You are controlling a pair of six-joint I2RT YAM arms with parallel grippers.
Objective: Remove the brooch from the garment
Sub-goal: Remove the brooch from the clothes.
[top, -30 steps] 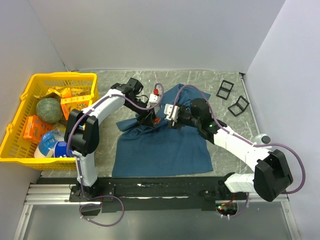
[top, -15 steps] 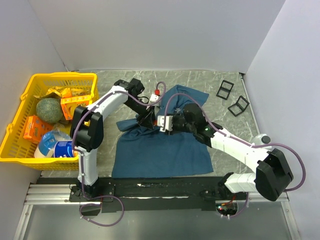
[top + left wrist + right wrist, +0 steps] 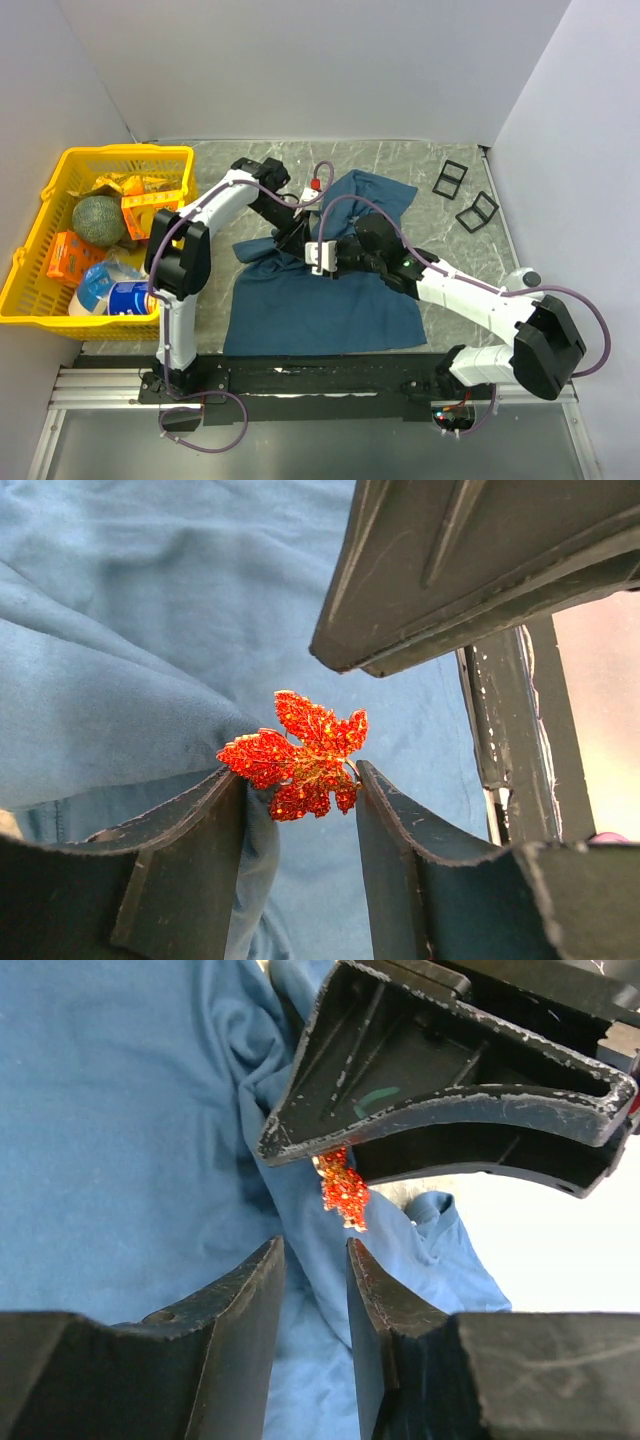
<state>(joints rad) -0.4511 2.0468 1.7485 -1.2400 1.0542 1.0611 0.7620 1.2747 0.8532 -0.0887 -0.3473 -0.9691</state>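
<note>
The dark teal T-shirt lies rumpled on the table; it also shows in the left wrist view and the right wrist view. A red glittering maple-leaf brooch sits on a raised fold of it. My left gripper is closed on the brooch, and its fingertips touch both sides. In the top view the left gripper is over the shirt's upper part. My right gripper is just short of the brooch, its jaws a narrow gap apart over the cloth. In the top view the right gripper is close beside the left one.
A yellow basket with a melon, packets and tins stands at the left. Two black square frames lie at the back right. White walls close in the table at the back and both sides.
My right gripper has moved left and nearer, up against the left gripper and the brooch. The left arm has barely moved and the shirt lies as before.
</note>
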